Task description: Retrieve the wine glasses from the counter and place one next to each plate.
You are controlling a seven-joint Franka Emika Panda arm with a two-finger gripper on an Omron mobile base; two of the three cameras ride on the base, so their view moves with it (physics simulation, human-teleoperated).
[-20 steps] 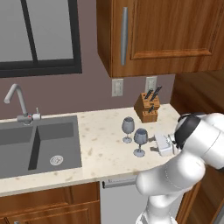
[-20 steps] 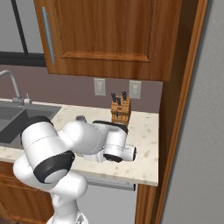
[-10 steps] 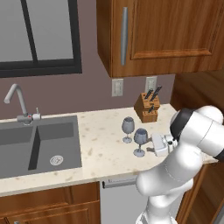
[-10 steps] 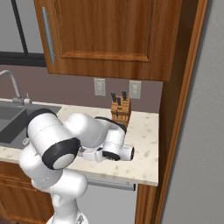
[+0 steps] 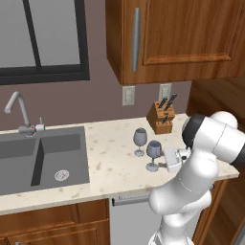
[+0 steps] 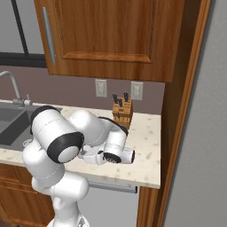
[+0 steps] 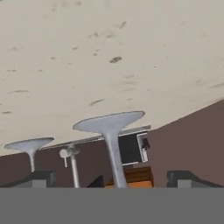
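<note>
Your robot is a glossy white arm [image 5: 191, 191] built of fat, rounded segments, with wide dark grey bands [image 6: 66, 148] ringing the joints. A dark disc caps the end of one joint [image 6: 111, 157]. The white hand block [image 5: 171, 159] carries the tool [image 7: 111, 179], whose two small fingertips [image 7: 41, 178] are dark grey.

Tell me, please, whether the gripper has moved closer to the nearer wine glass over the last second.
Yes. In the left base view the gripper has slid left along the counter, away from its right edge, and now sits right beside the nearer wine glass.
</note>
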